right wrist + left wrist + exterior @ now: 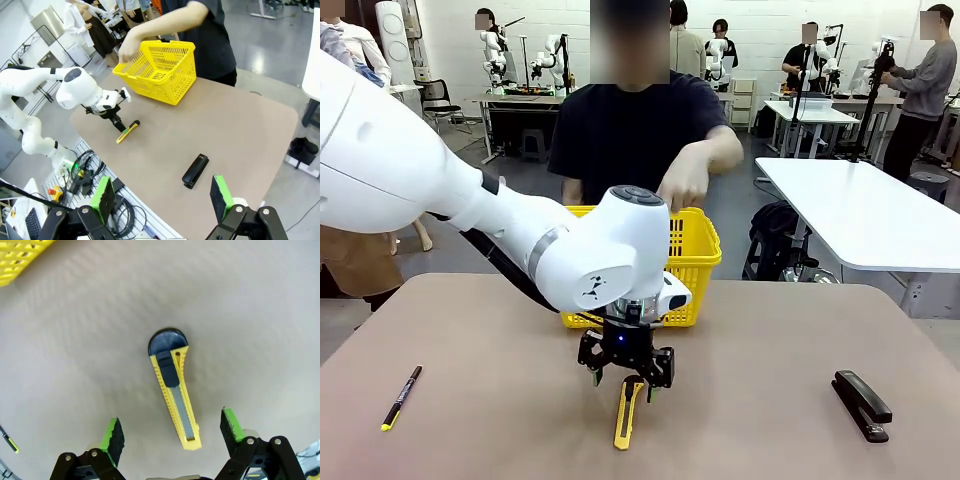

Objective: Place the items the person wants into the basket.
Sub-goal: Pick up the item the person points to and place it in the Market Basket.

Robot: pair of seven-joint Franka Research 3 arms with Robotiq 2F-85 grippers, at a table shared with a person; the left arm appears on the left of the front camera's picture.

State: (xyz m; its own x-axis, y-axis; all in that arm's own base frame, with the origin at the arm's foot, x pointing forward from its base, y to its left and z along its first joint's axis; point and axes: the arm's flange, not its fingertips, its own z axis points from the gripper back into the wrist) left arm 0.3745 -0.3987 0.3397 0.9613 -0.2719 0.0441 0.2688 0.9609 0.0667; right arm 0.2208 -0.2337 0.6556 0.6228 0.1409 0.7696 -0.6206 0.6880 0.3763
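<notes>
Left pincer (625, 385), spread, poised over the utility knife (172, 390) lying flat on the worktop (770, 330): risk, closing near one end, so the slim body pivots or slips.

Bright, even indoor light falls from overhead across the table (770, 330), leaving only a soft, short shadow beneath the left gripper (623, 385). The white arm (400, 170) shines without washed-out highlights, and the room beyond stays fairly sharp. Seen from the left wrist, the utility knife (175, 395) is crisp, a thin shadow hugging its edge, while the table surface around it looks smeared and the basket (20, 257) corner at far left is soft. From the right wrist, glare pools on the floor (260, 62), and wide-angle distortion curves the table's edges.
</notes>
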